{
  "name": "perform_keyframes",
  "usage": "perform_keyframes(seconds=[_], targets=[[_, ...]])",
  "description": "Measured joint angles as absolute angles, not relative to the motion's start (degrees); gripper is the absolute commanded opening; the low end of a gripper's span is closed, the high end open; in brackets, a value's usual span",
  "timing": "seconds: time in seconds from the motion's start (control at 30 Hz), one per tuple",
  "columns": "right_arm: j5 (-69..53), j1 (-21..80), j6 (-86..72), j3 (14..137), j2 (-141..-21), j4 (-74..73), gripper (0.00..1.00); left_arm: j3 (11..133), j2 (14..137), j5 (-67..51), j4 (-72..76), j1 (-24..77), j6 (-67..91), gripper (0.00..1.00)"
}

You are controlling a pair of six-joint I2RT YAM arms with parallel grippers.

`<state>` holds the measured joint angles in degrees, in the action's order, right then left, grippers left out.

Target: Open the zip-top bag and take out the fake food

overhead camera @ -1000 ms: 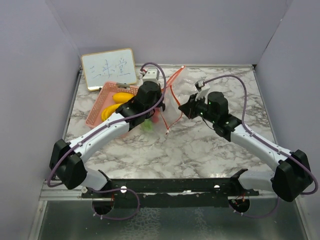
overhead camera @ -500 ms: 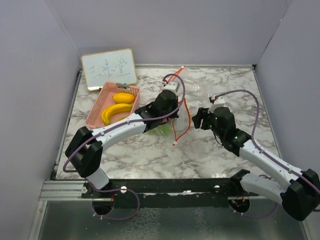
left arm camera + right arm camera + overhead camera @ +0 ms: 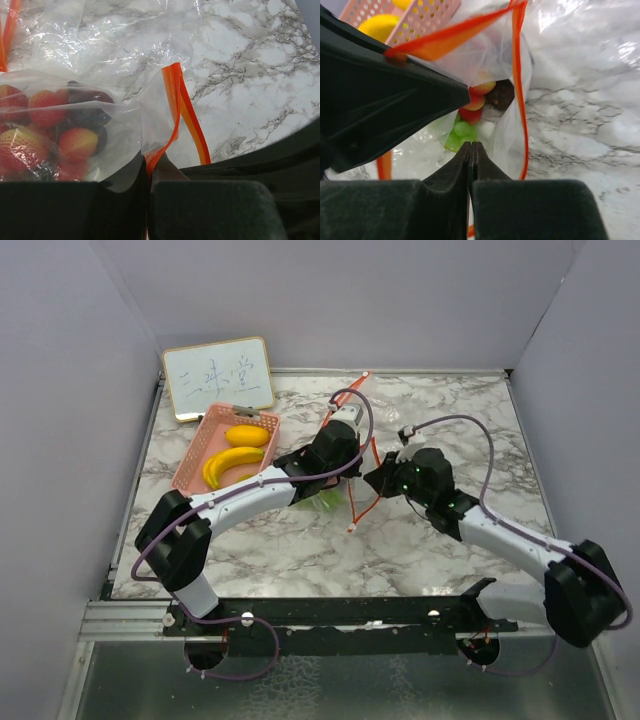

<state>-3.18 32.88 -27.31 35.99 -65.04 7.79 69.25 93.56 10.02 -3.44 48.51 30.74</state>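
Note:
The clear zip-top bag (image 3: 352,502) with an orange zip strip lies mid-table between my grippers. My left gripper (image 3: 345,453) is shut on one orange zip edge (image 3: 165,145). The fake food shows through the plastic as red and yellow berries (image 3: 47,135) and dark pieces. My right gripper (image 3: 378,478) faces the bag's open mouth (image 3: 495,90), its jaws shut with nothing between them. Red, dark and green pieces (image 3: 462,130) lie inside. A yellow banana (image 3: 232,462) and a lemon (image 3: 246,435) lie in the pink basket (image 3: 190,468).
A small whiteboard (image 3: 218,377) leans at the back left, behind the basket. The basket corner (image 3: 420,17) also shows in the right wrist view. Grey walls close in the marble table (image 3: 450,410) on three sides.
My left gripper has swung right from beside the basket to mid-table, with the bag in it. My right gripper drew back from the bag, then came in to its mouth again.

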Motion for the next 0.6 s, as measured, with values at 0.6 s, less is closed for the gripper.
perform_keyframes(seconds=[0.6], targets=[[-23.3,32.9,-36.1,36.3,-94.3,34.9,0.1,67.3,90.9,9.3,-3.1,48.5,30.5,0.0]])
